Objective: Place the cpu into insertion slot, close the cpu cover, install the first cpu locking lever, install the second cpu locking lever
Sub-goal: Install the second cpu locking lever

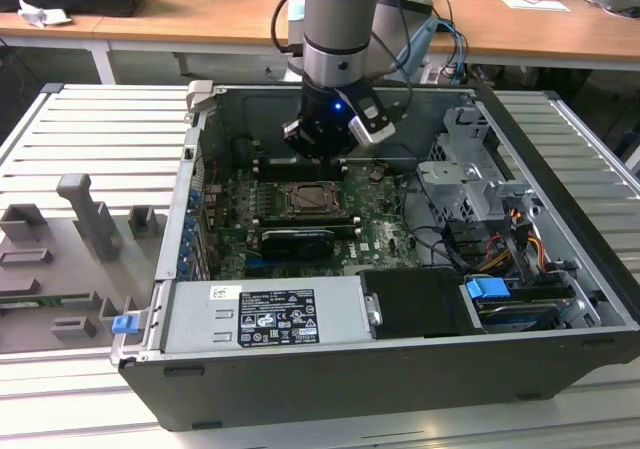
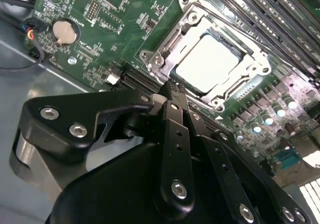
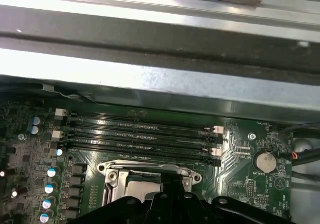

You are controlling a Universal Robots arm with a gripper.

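Fingers point(image 2: 172, 92) of the black gripper point(image 2: 174, 84) are pressed together, empty, just over the silver-grey metal cpu cover point(image 2: 165, 59) framing the pale silvery cpu point(image 2: 207, 67); long black memory slots point(image 3: 140, 131) run beside it.

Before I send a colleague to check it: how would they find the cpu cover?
Look inside the open computer case, on the green motherboard below the gripper. Beside the long black memory slots lies the cpu cover, a silver metal frame closed around the pale square cpu.
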